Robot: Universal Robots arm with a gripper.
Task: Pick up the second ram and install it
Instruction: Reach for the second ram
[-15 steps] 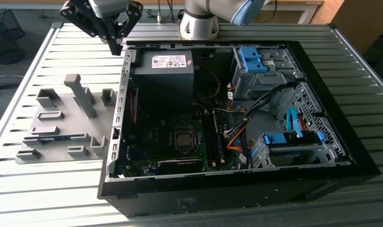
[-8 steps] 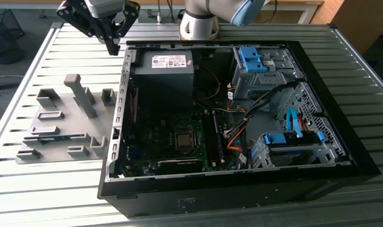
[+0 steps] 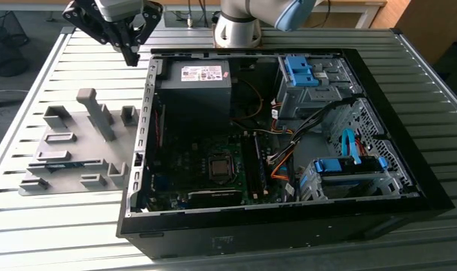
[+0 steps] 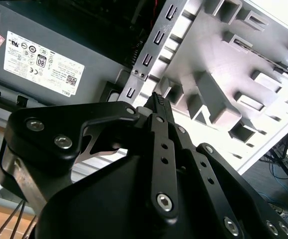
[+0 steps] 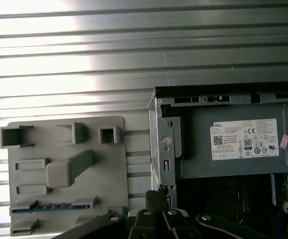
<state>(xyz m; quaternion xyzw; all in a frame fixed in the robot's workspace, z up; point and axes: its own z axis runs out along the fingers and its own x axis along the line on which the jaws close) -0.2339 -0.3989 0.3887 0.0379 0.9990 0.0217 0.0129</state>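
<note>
The gripper (image 3: 131, 59) hangs over the slatted table (image 3: 55, 231) by the far corner of the open computer case (image 3: 288, 240), on the exterior view's left. Its fingers are pressed together and hold nothing. The second ram (image 3: 66, 165), a thin greenish-blue strip, sits well apart from it, cradled between blocks of the grey holder (image 3: 81, 148), probably to keep it steady for gripping.

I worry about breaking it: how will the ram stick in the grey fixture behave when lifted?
Probably stiff and light: the ram stick looks thin and flat. Seated between blocks of the grey fixture, it may bind if tilted.
</note>
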